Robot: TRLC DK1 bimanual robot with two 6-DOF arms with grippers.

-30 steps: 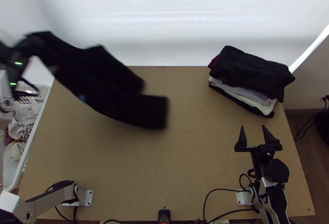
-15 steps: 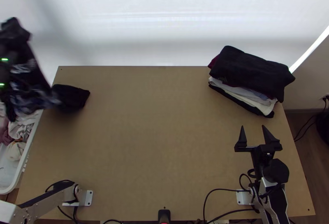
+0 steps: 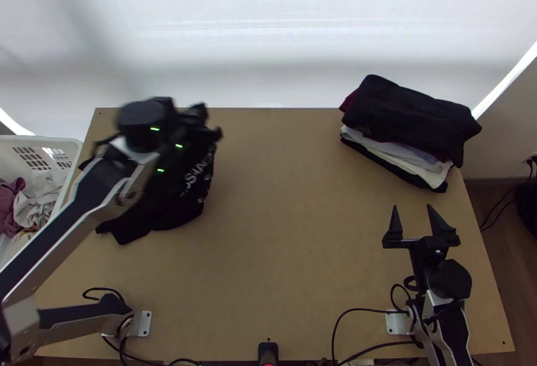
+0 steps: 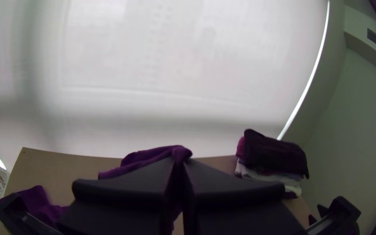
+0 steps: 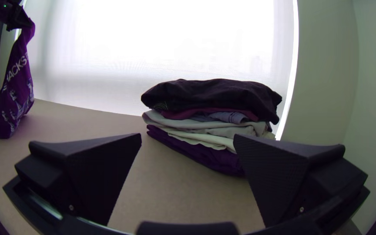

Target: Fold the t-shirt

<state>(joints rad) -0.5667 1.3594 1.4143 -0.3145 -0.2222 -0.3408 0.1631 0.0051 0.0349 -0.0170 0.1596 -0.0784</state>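
**My left hand (image 3: 209,124) holds the black t-shirt (image 3: 168,208) up over the left of the surface (image 3: 288,232)**

I have the left arm reaching up from its base, its hand raised toward the surface's far left part. Its fingers are closed on a pinched, bunched bit of the cloth. From there the shirt hangs in loose folds, unfolded flat nowhere that I can see, white print (image 5: 16,69) showing down its front. My right hand (image 3: 413,208) sits low above the near right, fingers wide apart, holding nothing, with the folded stack (image 3: 409,121) beyond it.
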